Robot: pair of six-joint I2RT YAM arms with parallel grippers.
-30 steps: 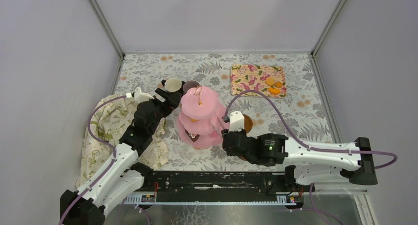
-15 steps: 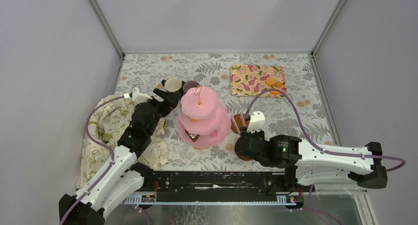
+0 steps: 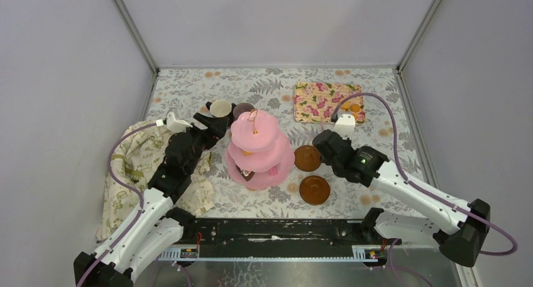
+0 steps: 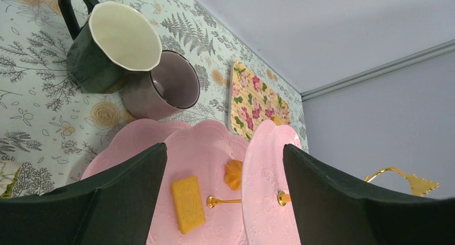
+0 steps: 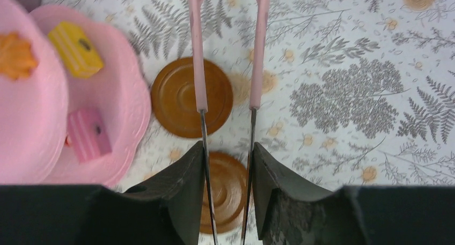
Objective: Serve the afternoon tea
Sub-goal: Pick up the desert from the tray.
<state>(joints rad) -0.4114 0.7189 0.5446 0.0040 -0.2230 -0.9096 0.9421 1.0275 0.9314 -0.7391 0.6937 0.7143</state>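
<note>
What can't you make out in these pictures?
- Top view: upper tiers of the pink three-tier cake stand hide much of the lower tiers.
- Top view: orange sweets on the rectangular floral tray, too small to identify.
- Right wrist view: nearer round brown saucer, partly behind the right end effector and its pink-tipped metal tongs.
- Left wrist view: gold loop handle, base behind a finger of the left end effector.

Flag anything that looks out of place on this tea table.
Both mugs stand side by side behind the cake stand, while the two saucers lie bare to its right. The beige cloth lies crumpled at the left edge.
</note>
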